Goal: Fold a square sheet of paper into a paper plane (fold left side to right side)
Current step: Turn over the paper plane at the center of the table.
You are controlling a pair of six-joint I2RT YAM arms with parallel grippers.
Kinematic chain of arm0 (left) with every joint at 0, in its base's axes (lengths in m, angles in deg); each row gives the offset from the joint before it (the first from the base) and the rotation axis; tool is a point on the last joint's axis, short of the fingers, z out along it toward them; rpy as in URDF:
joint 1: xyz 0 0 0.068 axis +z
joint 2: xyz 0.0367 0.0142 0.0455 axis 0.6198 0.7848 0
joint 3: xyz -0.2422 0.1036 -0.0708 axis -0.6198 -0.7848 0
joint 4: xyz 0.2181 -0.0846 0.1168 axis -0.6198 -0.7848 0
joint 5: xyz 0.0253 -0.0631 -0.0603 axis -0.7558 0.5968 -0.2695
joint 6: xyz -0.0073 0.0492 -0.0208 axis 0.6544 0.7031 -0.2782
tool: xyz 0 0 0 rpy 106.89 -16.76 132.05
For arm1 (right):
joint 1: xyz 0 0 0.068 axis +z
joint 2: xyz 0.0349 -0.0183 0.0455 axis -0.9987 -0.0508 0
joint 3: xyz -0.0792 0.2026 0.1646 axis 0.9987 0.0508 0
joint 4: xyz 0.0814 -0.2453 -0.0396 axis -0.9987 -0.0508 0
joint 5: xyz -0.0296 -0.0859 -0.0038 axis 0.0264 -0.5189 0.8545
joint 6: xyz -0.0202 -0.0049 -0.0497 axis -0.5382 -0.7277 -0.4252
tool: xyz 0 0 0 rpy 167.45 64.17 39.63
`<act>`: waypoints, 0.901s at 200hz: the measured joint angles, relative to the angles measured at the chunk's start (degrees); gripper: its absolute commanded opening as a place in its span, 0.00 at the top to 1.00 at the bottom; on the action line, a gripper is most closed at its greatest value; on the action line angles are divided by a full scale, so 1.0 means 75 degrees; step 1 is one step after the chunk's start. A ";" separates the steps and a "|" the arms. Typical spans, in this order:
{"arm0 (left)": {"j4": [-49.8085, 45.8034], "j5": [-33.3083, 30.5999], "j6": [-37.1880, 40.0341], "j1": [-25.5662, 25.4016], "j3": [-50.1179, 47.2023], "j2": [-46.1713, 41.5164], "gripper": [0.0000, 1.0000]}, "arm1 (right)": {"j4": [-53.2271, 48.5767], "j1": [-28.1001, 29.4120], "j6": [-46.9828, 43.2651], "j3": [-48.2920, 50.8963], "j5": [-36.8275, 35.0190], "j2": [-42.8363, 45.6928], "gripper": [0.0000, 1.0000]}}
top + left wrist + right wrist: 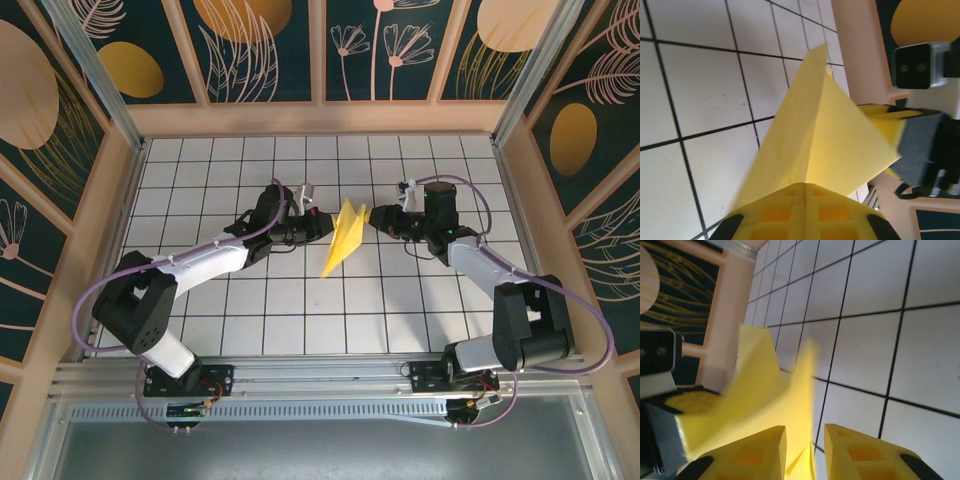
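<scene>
The pale-yellow paper plane (345, 238) is a narrow pointed dart held above the table's middle, its nose pointing toward the near left. My left gripper (326, 226) comes in from the left and is shut on its wide far end. In the left wrist view the yellow fingers (785, 210) meet with no gap, and the folded paper (825, 135) rises from between them. My right gripper (372, 218) faces it from the right. Its jaws stand apart (805, 440) with a blurred edge of the paper (770, 395) lying in the gap, touched by neither pad.
The white grid table (250, 320) is enclosed by pink-framed walls (320, 117) at the back and both sides. The two arms reach in from the near edge and meet at the centre. The right gripper's dark body (922, 150) sits close behind the paper.
</scene>
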 measured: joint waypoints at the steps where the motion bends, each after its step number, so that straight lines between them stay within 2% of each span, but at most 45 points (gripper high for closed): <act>1: 0.0000 0.0000 -0.0015 0.0000 -0.0009 0.0000 1.00 | -0.0061 0.0000 -0.0017 -0.0023 -0.0044 0.0017 0.68; 37: 0.0163 -0.0055 -0.0329 0.0000 -0.0382 0.0096 1.00 | -0.1591 0.0192 -0.0854 -0.0740 -0.1218 0.0318 0.65; 60: 0.0373 -0.0052 -0.0504 0.0000 -0.0513 0.0227 1.00 | -0.2011 0.0469 -0.1003 -0.0766 -0.1373 0.0472 0.63; 95: 0.1049 -0.0041 -0.0991 0.0000 -0.0755 0.0396 1.00 | -0.1795 0.0694 -0.0574 0.0093 -0.1087 0.0769 0.61; 116: 0.1539 -0.0023 -0.1311 0.0000 -0.0979 0.0592 1.00 | -0.1789 0.1102 -0.0303 0.0460 -0.1090 0.0729 0.58; 180: 0.2684 0.0283 -0.1929 0.0000 -0.1480 0.1454 1.00 | -0.1582 0.1792 0.0265 0.0600 -0.1416 0.0230 0.54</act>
